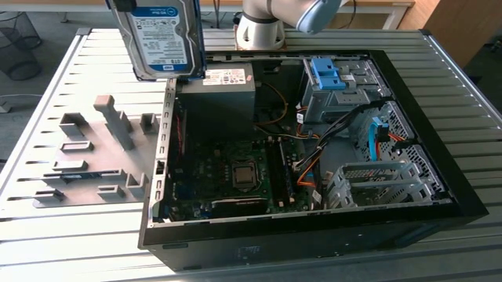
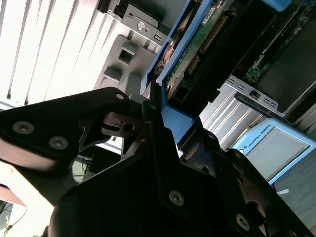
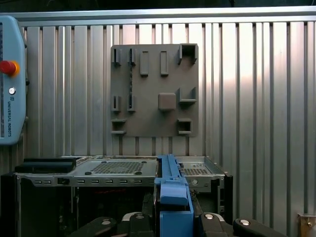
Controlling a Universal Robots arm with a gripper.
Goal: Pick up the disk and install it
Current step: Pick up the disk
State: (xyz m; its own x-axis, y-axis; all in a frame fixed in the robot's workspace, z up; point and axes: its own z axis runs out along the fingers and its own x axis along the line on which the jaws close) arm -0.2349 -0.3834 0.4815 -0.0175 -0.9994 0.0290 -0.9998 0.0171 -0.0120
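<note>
**Disk** point(image 1: 161, 38): is hanging upright in mid-air, well above the table point(image 1: 462, 106), over the corner of the computer case point(image 1: 314, 238) at the exterior view's left. Its label is facing the exterior camera. Carrying it this high is likely giving it clearance over the case wall.

**Pincer** point(image 2: 170, 126): is pinching the disk by its blue carrier rail point(image 3: 173, 197). The black fingers point(image 2: 150, 111) are pressing on either side, probably sparing the circuit-board face.

**Computer case**: is lying on its side with the open side up, leaving its bays reachable from above.

**Drive cage** point(image 1: 357, 79): is sitting at the case's far corner and is carrying a blue bracket point(image 1: 328, 73).

**Grey fixture plate** point(image 1: 94, 155): is lying flat on the table beside the case, with its raised holders pointing up.
</note>
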